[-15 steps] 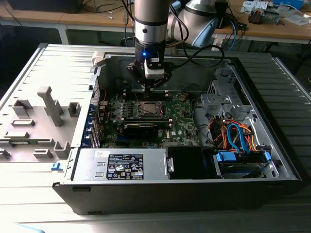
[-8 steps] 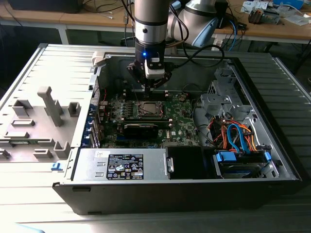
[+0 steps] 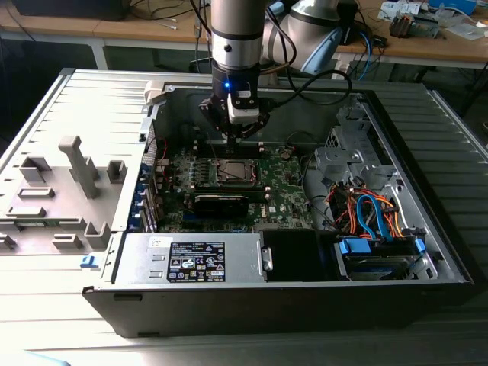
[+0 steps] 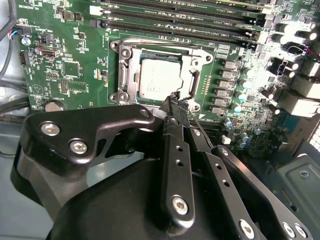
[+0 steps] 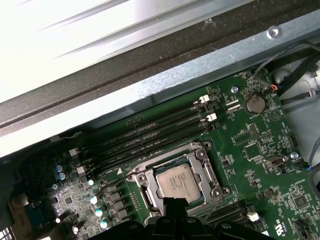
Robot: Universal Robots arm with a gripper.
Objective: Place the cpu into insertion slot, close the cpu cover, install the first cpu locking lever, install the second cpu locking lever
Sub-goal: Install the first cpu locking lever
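The cpu (image 4: 159,77) lies flat in the insertion slot (image 3: 232,172) on the green board, its silver-grey top showing in both wrist views (image 5: 175,181). The cpu cover (image 4: 129,70), a silver frame, lies down around the chip (image 5: 201,162). A thin wire locking lever (image 4: 202,131) runs from the socket's corner alongside my fingers. Another thin lever (image 5: 112,181) sticks out from the socket's other side. My gripper (image 4: 174,100) hangs just over the socket's edge, fingertips together and nothing visibly between them; it also shows in the exterior view (image 3: 235,139).
Memory slots (image 5: 150,135) run beside the socket. A long black block (image 3: 221,203) sits on the board in front of it. The case wall (image 5: 150,85), the power supply (image 3: 194,258) and a cable bundle (image 3: 366,213) by the drive bay (image 3: 381,255) ring the board.
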